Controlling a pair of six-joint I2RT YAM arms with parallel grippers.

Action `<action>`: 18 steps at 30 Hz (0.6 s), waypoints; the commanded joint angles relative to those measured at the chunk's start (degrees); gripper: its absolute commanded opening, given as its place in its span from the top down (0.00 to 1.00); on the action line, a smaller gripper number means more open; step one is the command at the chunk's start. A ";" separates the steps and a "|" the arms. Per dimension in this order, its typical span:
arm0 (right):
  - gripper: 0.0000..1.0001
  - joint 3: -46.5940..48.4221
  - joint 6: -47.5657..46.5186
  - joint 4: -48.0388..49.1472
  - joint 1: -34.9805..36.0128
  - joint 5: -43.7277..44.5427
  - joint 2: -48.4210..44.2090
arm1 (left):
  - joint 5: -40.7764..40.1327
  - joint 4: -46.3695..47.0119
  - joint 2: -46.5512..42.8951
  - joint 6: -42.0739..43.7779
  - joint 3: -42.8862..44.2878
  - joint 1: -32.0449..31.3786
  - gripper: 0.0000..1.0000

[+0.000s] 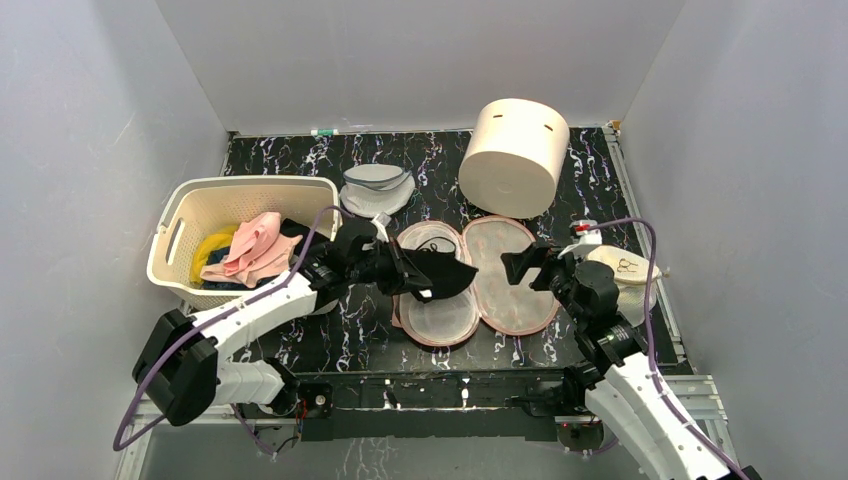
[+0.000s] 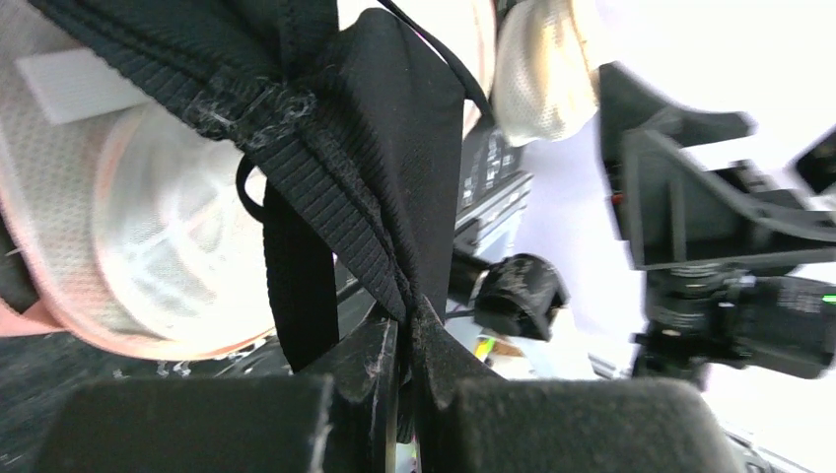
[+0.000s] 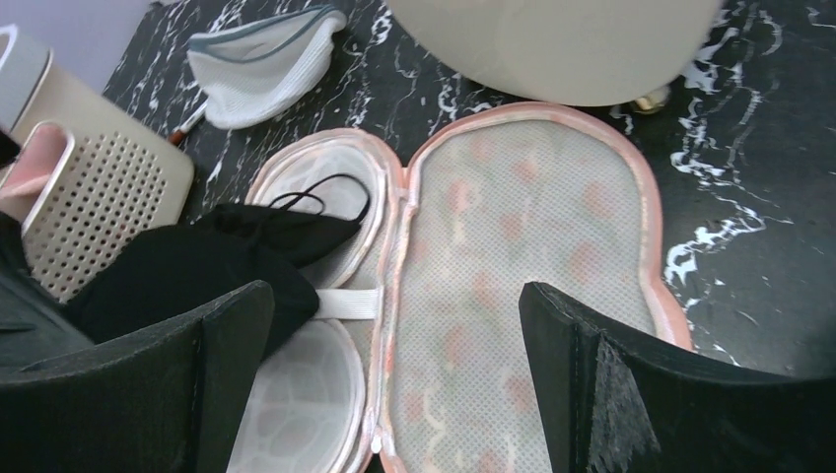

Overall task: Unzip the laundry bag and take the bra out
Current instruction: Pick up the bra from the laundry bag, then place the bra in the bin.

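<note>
The laundry bag (image 1: 505, 277) lies wide open on the table, both pale mesh-lined halves up, pink zipper rim around them; it also shows in the right wrist view (image 3: 513, 266). The black bra (image 1: 440, 273) hangs over the left half, lifted by my left gripper (image 1: 400, 270), which is shut on its fabric (image 2: 345, 187). A thin strap still loops into the left half (image 3: 320, 192). My right gripper (image 1: 527, 266) is open and empty, hovering over the right half of the bag (image 3: 394, 379).
A cream laundry basket (image 1: 185, 215) with pink and yellow clothes stands at the left. A round grey-white mesh bag (image 1: 375, 187) lies behind the case. A cream cylinder (image 1: 512, 155) stands at the back. A cream mesh pouch (image 1: 628, 270) lies at the right.
</note>
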 commanded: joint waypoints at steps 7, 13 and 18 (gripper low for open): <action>0.04 -0.57 1.51 1.91 -0.08 5.01 -2.09 | 4.71 3.25 -3.87 -5.89 12.11 6.81 1.00; 0.04 -0.30 1.24 1.91 -0.09 4.06 -1.21 | 8.09 1.86 -0.77 -5.37 24.32 13.81 1.00; 0.04 -0.38 1.15 2.07 -0.11 3.31 -1.23 | 11.48 -2.34 1.29 -4.61 34.25 24.06 1.00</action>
